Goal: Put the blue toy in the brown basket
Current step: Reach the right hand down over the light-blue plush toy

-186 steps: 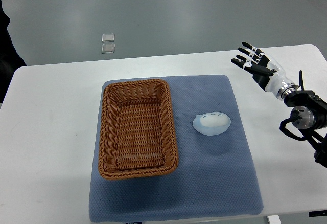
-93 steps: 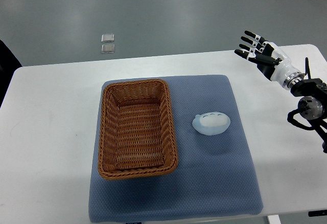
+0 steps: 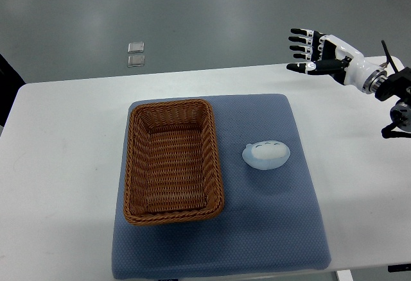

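The blue toy lies on the blue mat, well below and to the left of the right hand, not touched by it. The brown basket sits just beside the toy, farther still from the hand, and holds nothing. The right hand hangs above the table's far edge, fingers spread and stretched leftward, gripping nothing, its forearm running to the right picture edge.

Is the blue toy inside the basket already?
No, the blue toy lies on the blue mat beside the brown basket, which holds nothing.
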Robot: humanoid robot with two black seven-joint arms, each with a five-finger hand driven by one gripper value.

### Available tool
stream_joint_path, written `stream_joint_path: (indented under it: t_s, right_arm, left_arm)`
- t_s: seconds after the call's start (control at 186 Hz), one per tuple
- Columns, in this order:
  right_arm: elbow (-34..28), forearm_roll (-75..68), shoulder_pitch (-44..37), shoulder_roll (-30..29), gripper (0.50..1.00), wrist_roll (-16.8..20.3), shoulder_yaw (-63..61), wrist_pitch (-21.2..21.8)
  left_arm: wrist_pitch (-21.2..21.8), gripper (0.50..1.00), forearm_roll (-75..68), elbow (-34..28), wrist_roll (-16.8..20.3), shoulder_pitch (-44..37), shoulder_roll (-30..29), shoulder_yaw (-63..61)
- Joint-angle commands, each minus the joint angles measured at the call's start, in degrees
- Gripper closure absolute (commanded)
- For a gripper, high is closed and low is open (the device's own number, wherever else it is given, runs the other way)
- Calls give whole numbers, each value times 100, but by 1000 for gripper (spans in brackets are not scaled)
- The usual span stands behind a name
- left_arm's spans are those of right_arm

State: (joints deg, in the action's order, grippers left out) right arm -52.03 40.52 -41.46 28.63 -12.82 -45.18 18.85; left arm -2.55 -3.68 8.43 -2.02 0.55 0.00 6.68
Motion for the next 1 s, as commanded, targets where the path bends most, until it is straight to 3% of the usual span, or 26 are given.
stream_joint_path:
  t_s: [0.0,0.215,0.543,0.996]
  right_arm:
    - [-369,667,-152,213,589,-36,89,286]
    - [-1028,1362,-749,810,589,-308,1152,585]
    - [-1846,2706,-1066,1171,589,-502,1925,796]
    - [-1899,3709,-1013,969,597,-634,2682,436]
  left_arm:
    - [0,500,-1,-8,0,6,0,0]
    - [9,500,-1,-8,0,50,0,0]
    - [0,500,-1,-8,0,59,0,0]
    - [0,500,-1,0,0,76,0,0]
